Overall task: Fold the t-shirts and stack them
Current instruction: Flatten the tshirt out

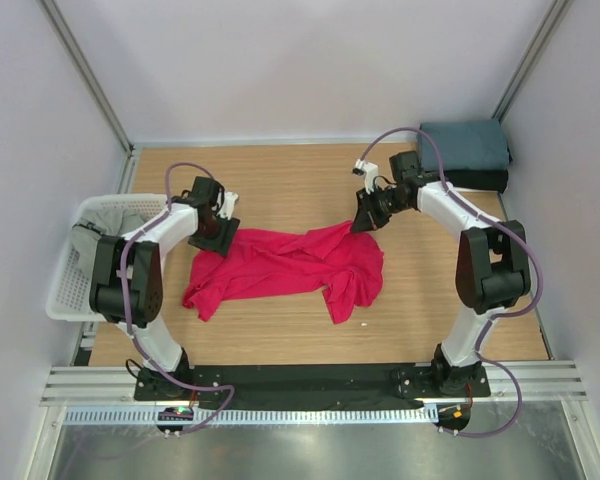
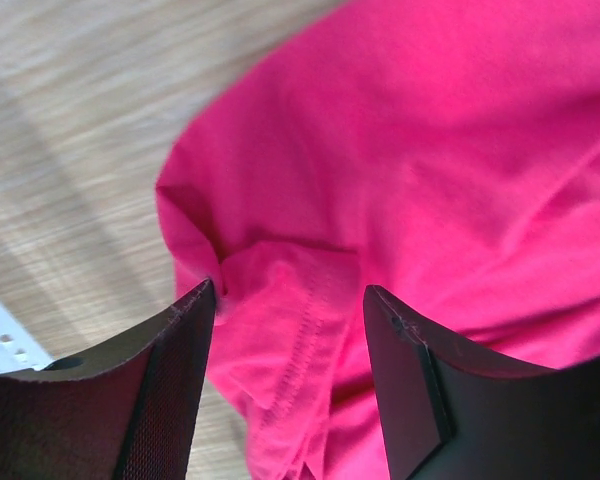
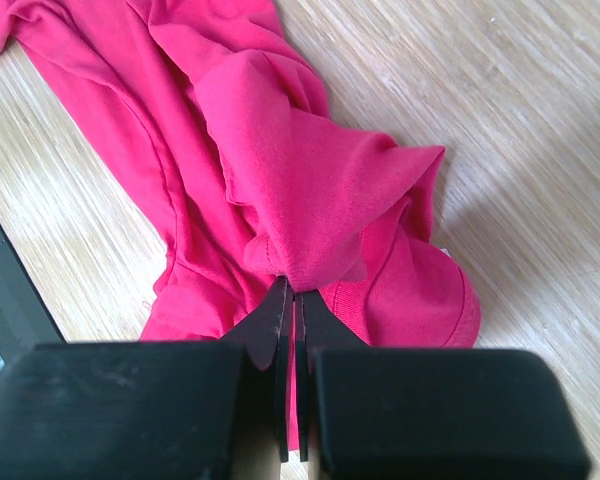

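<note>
Red t-shirt (image 1: 290,262): laid crumpled.
Left gripper (image 2: 290,305): held part-open over its left end, nothing grasped.
Right gripper (image 3: 293,295): clamped on its right end.

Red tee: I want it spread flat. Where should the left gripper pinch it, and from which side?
Likely the stitched hem at the red tee's left corner, from above. It lies as a loose flap between the open left gripper's fingers, opposite the right gripper's pinch.

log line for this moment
left gripper: open over red t-shirt edge | right gripper: shut on red t-shirt | fold: not started, shirt crumpled
</note>
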`<action>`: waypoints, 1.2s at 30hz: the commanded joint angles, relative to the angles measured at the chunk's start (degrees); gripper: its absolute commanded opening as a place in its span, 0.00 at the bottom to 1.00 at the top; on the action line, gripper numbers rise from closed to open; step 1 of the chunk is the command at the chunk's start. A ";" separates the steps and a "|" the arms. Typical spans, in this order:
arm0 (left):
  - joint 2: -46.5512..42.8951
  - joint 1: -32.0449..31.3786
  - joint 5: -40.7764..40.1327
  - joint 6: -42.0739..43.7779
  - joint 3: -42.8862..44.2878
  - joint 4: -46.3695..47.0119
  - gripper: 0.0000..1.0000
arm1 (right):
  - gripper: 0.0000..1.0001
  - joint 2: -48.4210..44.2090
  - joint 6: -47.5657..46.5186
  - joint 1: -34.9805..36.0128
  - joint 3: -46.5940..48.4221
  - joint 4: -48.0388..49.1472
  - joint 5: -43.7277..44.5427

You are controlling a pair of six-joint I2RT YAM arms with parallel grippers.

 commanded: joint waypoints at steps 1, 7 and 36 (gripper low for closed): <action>-2.19 -0.16 5.01 -0.31 0.27 -3.10 0.62 | 0.01 0.23 -1.24 -0.41 1.63 0.00 -0.93; 0.09 -0.33 5.55 -0.04 -0.61 -3.36 0.52 | 0.01 0.75 -1.15 -0.58 1.89 -0.18 -1.11; -24.78 -0.42 5.55 -1.01 16.71 -11.27 0.00 | 0.01 -22.62 -0.36 -11.39 3.31 -3.34 -1.64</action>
